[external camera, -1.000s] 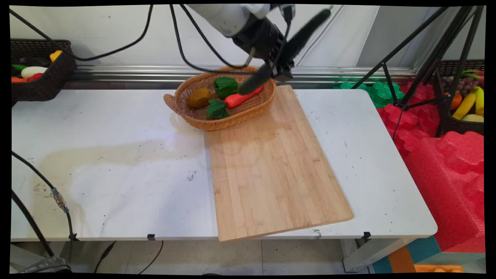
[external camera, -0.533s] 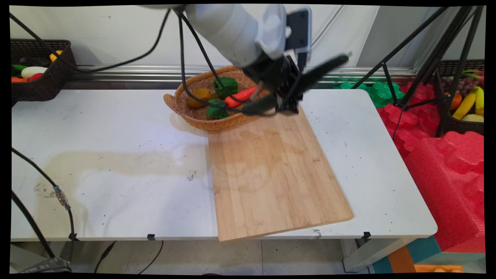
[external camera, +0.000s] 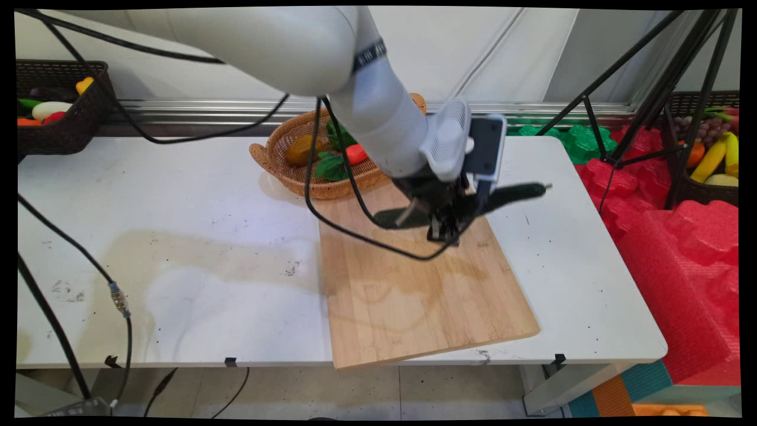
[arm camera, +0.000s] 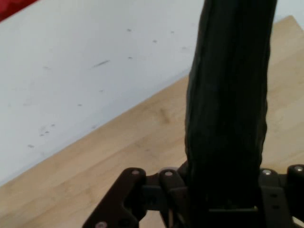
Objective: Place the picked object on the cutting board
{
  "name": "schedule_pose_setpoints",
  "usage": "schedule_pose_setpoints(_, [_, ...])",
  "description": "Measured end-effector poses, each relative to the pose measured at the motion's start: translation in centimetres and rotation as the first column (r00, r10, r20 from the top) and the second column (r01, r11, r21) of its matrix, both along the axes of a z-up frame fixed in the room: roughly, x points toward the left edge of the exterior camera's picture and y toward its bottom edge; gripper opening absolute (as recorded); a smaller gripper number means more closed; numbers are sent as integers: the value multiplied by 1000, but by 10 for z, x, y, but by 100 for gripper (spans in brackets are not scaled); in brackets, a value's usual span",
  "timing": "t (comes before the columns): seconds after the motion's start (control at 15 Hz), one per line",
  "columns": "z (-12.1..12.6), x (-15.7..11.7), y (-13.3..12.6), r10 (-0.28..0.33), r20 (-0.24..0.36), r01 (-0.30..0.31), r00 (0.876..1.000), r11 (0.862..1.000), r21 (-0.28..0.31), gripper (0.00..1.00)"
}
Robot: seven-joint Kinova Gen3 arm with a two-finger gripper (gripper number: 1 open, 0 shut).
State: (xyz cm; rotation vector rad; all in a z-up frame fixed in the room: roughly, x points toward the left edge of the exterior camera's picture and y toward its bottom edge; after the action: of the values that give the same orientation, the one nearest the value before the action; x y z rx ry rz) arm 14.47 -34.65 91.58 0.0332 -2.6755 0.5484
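Fingers of the black two-finger gripper (external camera: 450,228) are clamped on a long dark green cucumber (external camera: 508,194), which we see lying roughly level across the hand, one end sticking out toward the table's right side and the other toward the left. We place the gripper above the far part of the light bamboo cutting board (external camera: 414,284), which lies on the white table (external camera: 177,236). In the hand view the cucumber (arm camera: 230,95) rises from between the gripper's linkage (arm camera: 228,199), with the board (arm camera: 118,156) and the table's white top (arm camera: 85,66) beneath it. On the board's far left corner sits an oval woven wicker basket (external camera: 278,163); we make out a brownish rounded vegetable (external camera: 301,149), green leafy pieces (external camera: 331,167) and something red (external camera: 356,154) in it, partly hidden by the arm.
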Motion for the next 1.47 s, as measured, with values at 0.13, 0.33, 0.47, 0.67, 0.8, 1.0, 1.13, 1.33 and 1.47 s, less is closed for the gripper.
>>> schedule_pose_setpoints(0.13, [-13, -7, 1, -14, 20, 14, 1000, 1000, 16, 0])
schedule_pose_setpoints(0.33, [-34, -16, 2, -34, 50, 31, 998, 999, 44, 0])
schedule_pose_setpoints(0.47, [-51, -22, 2, -42, 73, 37, 996, 997, 67, 0])
schedule_pose_setpoints(0.67, [-71, -26, 0, -48, 98, 39, 994, 995, 92, 0])
schedule_pose_setpoints(0.8, [-80, -29, -1, -50, 103, 39, 993, 994, 99, 0])
schedule_pose_setpoints(1.0, [-90, -32, -3, -51, 107, 39, 993, 993, 107, 0])
schedule_pose_setpoints(1.13, [-95, -33, -4, -46, 108, 34, 993, 993, 113, 0])
schedule_pose_setpoints(1.33, [-102, -36, -7, -33, 104, 20, 994, 992, 124, 100])
schedule_pose_setpoints(1.47, [-105, -36, -9, -19, 97, 6, 995, 992, 129, 100])
